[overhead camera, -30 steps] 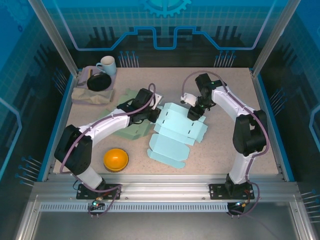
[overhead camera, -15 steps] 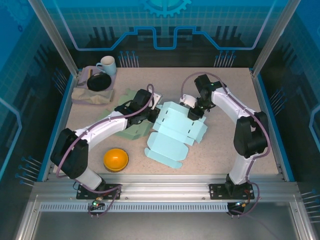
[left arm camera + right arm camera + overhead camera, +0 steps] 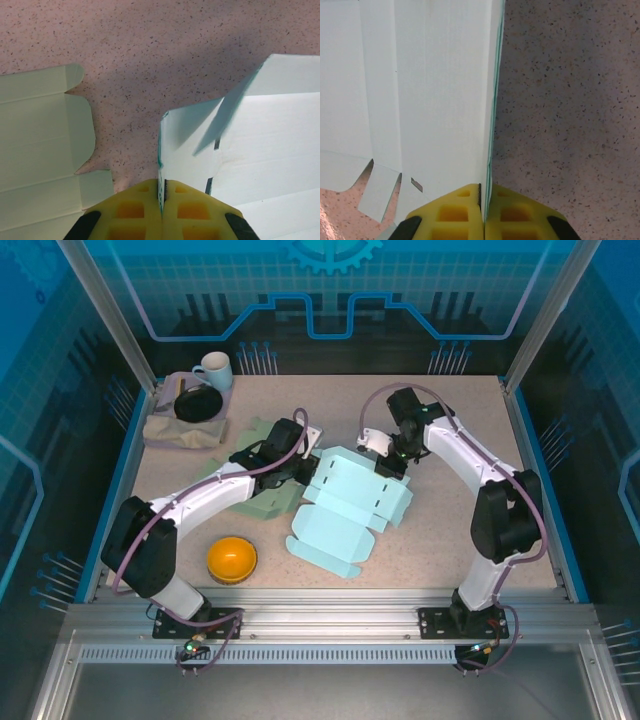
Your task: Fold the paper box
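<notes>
Right pincer (image 3: 483, 190) just clamped onto paper box (image 3: 345, 505) wall; left pincer (image 3: 161, 184) pinches its left flap. Step: erecting sides. Next: fold both inward along creases.

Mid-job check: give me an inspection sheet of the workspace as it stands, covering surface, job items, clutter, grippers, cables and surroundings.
Surface: speckled tabletop, no spills seen.
Job's things: pale blue paper box, partly folded, mid-table.
Clutter: flat green blank under the left arm; orange bowl near left; mug and black dish on a cloth, far left.
Grippers: left gripper shut on a box flap; right gripper shut on the box's edge.
Cables: purple cables loop along each arm, no snag seen.
Surroundings: metal frame rail at the near edge; blue panels around.
</notes>
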`<state>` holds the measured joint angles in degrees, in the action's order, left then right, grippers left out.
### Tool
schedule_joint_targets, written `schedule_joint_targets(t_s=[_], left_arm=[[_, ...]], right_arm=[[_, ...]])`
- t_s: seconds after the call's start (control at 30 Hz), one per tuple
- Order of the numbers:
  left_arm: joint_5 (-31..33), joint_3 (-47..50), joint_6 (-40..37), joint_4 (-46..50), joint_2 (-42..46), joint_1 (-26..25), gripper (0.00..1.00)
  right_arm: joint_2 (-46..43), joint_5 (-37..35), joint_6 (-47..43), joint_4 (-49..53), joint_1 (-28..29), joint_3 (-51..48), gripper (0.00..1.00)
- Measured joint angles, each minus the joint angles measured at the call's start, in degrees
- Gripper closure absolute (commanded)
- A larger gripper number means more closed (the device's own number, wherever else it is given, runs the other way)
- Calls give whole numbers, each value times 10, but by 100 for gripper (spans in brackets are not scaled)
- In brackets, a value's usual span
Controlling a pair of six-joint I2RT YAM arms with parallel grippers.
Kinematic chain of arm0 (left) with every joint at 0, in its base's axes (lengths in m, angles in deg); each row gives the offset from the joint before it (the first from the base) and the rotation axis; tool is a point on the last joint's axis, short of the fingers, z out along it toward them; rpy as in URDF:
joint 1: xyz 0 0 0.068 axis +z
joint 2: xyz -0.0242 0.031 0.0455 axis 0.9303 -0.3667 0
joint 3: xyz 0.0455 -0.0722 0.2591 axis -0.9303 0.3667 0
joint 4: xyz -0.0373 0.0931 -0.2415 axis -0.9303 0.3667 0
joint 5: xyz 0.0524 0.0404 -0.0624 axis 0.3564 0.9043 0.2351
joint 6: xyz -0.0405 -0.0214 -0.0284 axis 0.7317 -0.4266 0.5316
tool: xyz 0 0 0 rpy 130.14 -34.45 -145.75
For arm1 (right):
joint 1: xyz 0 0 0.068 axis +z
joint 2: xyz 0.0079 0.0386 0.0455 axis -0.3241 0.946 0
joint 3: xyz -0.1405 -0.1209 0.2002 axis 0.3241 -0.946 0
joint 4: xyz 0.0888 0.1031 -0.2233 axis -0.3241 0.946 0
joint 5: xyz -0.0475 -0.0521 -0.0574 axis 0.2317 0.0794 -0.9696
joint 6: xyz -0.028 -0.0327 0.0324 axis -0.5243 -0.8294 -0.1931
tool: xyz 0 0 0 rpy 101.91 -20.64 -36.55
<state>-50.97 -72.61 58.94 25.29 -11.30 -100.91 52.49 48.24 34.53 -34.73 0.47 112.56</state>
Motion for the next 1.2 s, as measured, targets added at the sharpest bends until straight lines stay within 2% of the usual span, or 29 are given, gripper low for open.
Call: schedule_joint_targets(t_s=[0.07,0.13,0.3,0.43,0.53,0.63,0.7,0.87,1.2], left_arm=[[0,0,2,0,0,0,90],[0,0,9,0,1,0,76],[-1,3,54,2,35,16,57],[-27,-45,90,34,35,42,58],[-70,-98,122,43,21,44,59],[-116,-143,173,43,3,44,49],[-133,-162,212,43,-9,44,46],[-143,-172,339,47,-40,44,40],[-144,-176,575,64,-90,40,41]], right_arm=[[0,-5,-3,-1,1,0,100],[0,-9,-4,-9,1,-3,100],[-16,-30,-10,-30,2,-41,100],[-28,-37,-12,-38,2,-45,100],[-30,-37,-12,-42,2,-45,100],[-30,-37,-12,-42,3,-45,100],[-30,-37,-12,-43,3,-45,100],[-30,-37,-12,-47,5,-45,100],[-30,-32,-12,-59,5,-47,100]])
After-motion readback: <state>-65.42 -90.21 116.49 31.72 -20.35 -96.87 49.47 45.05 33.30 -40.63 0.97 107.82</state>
